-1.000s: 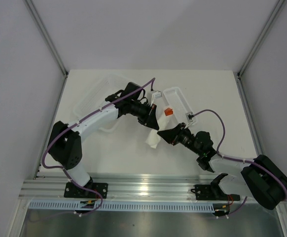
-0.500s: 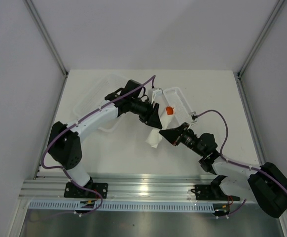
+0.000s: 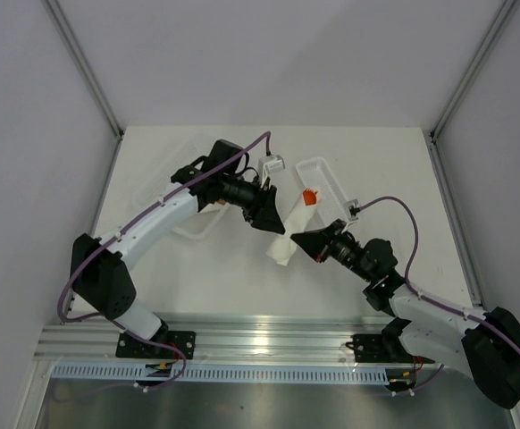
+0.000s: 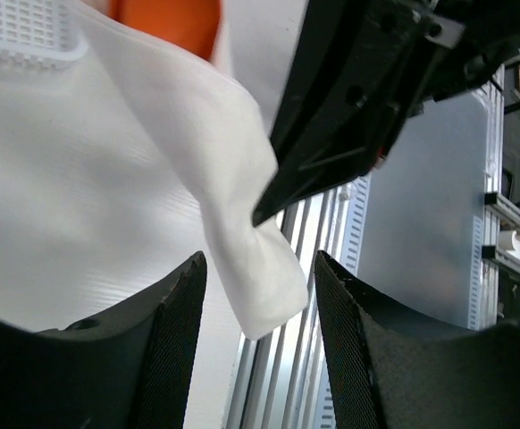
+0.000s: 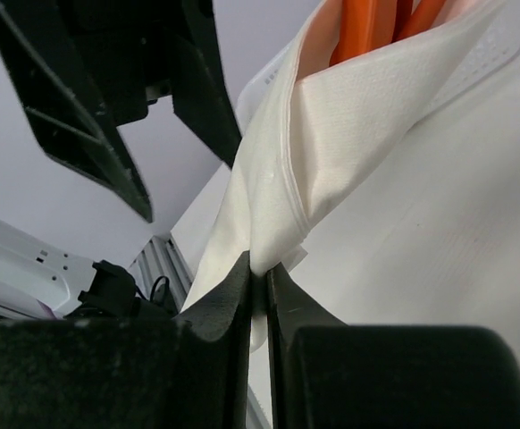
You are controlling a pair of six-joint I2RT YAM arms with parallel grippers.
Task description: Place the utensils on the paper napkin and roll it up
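Rt wrist view: right fingers [image 5: 242, 290] are pinched shut on a fold of the thin white paper napkin [image 5: 376, 116], which wraps the orange-red plastic utensils [image 5: 363, 27] poking out beyond the tips. Left wrist view: left fingers [image 4: 181, 299] are spread apart, napkin's loose corner hanging between them, no clear contact. Top view only: bundle lies betw. both fingers over the white worktop [image 3: 242, 277], orange end toward a clear plastic tray [image 3: 339, 189]. It's lifted.
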